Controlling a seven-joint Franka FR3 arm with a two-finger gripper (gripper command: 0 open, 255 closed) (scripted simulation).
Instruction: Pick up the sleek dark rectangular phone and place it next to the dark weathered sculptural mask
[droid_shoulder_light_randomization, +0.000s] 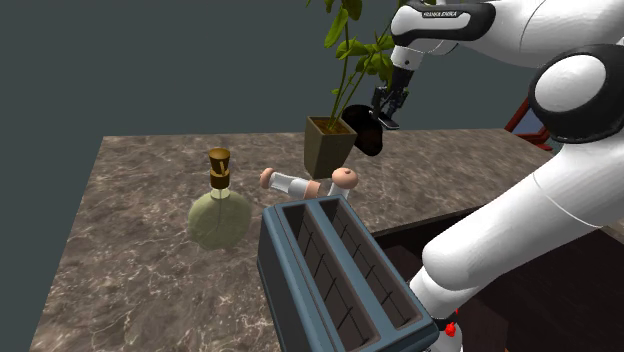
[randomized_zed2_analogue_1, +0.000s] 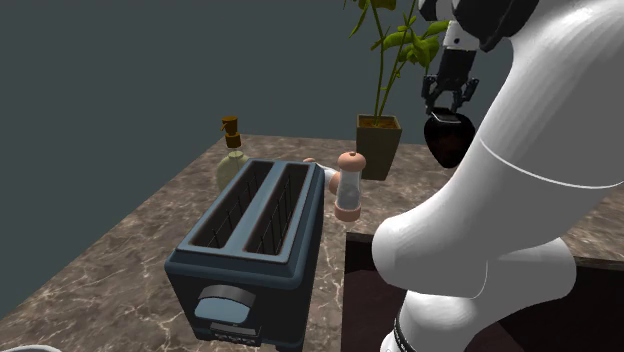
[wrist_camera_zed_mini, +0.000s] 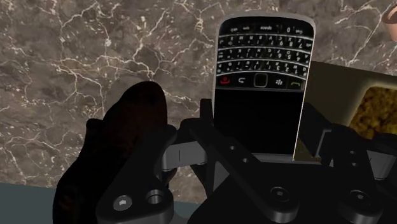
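Note:
A black keypad phone with a dark screen lies roughly flat between my fingers, keypad end away from the hand. My gripper is shut on its screen end. A dark, rough sculptural mask lies on the marble counter just beside and below the phone. In the shoulder view the gripper hangs right over the mask, next to the plant pot. The second exterior view has the gripper directly above the mask.
A potted plant stands beside the mask. A blue-grey toaster takes up the counter's near part. A round greenish bottle and a lying pink-capped grinder are in the middle. The counter edge drops off near the stand.

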